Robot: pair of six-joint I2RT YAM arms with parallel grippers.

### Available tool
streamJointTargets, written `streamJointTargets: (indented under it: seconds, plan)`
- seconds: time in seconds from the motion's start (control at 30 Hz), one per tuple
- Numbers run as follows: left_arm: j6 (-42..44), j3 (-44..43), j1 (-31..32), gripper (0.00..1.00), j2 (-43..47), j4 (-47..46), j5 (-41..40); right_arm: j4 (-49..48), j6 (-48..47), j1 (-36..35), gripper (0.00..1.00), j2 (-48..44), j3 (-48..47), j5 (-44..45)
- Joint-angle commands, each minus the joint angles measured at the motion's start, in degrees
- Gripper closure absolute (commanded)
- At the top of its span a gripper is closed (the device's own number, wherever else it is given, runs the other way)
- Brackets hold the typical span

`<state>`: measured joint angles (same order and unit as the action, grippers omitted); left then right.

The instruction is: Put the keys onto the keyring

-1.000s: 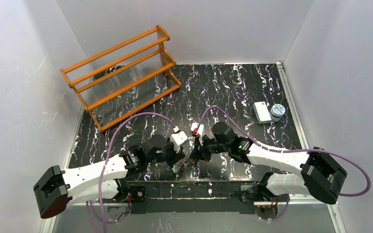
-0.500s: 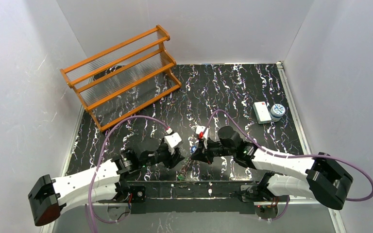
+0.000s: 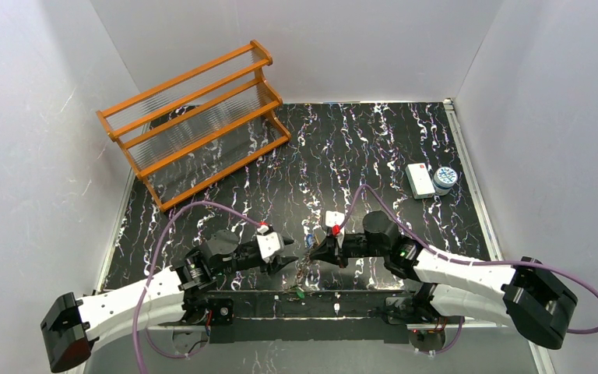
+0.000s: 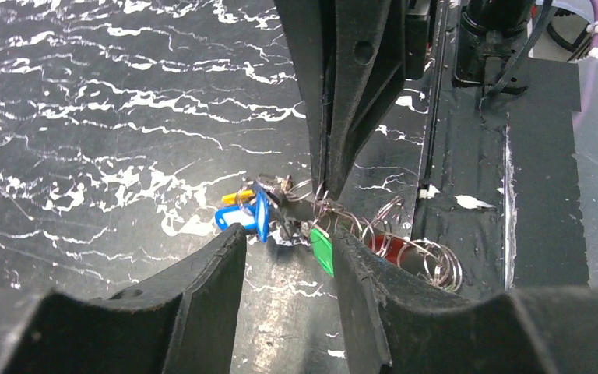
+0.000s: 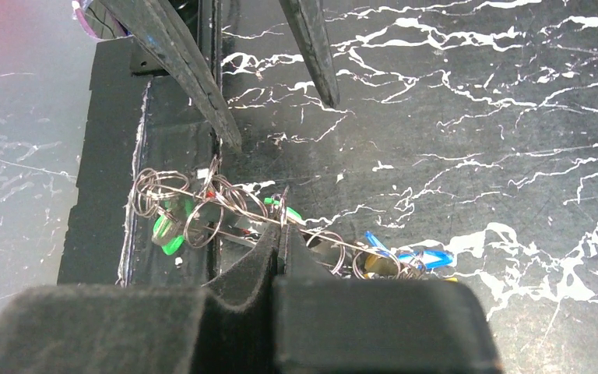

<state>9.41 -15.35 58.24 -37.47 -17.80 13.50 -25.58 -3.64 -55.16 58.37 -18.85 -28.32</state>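
The keys are a tangled bunch with wire rings near the front edge [image 3: 302, 274]. In the left wrist view I see a blue tag [image 4: 241, 218], a yellow tag [image 4: 236, 197], a green tag [image 4: 321, 249] and a red tag [image 4: 389, 245]. The keyring [image 5: 335, 243] is a thin pale wire loop running through the bunch. My right gripper [image 3: 311, 255] is shut on that wire, its tips [image 5: 279, 234] over the bunch. My left gripper [image 3: 286, 259] is open and empty, its jaws [image 4: 288, 232] facing the bunch just left of it.
An orange wooden rack [image 3: 195, 117] stands at the back left. A white box [image 3: 419, 179] and a round blue-white container [image 3: 444, 179] sit at the right. A black taped strip [image 3: 304, 304] runs along the front edge, with part of the bunch hanging above it.
Both grippers have risen a little. The right gripper has carried the bunch with it. The left gripper has turned.
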Motion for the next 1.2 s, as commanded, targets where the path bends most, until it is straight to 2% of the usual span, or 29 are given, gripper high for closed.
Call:
streamJointTargets:
  seconds: [0.0,0.27,0.73,1.17]
  plan:
    - [3.92,0.55,-0.14,0.58,-1.93,-6.16,4.16,-6.08,-2.15,-0.06,0.99,-0.72,0.0,-3.08]
    - [4.22,-1.64,-0.14,0.67,-8.78,-6.82,6.05,-5.34,-1.33,-0.06,0.99,1.84,0.04,-3.05]
    - [1.41,-0.82,-0.14,0.69,-9.78,-7.42,7.9,-9.49,2.94,-0.12,0.99,5.02,3.26,-2.66]
    - [-1.42,0.17,-0.14,0.76,-14.99,-13.24,10.68,-9.92,3.2,-0.12,0.99,3.0,3.64,-2.93]
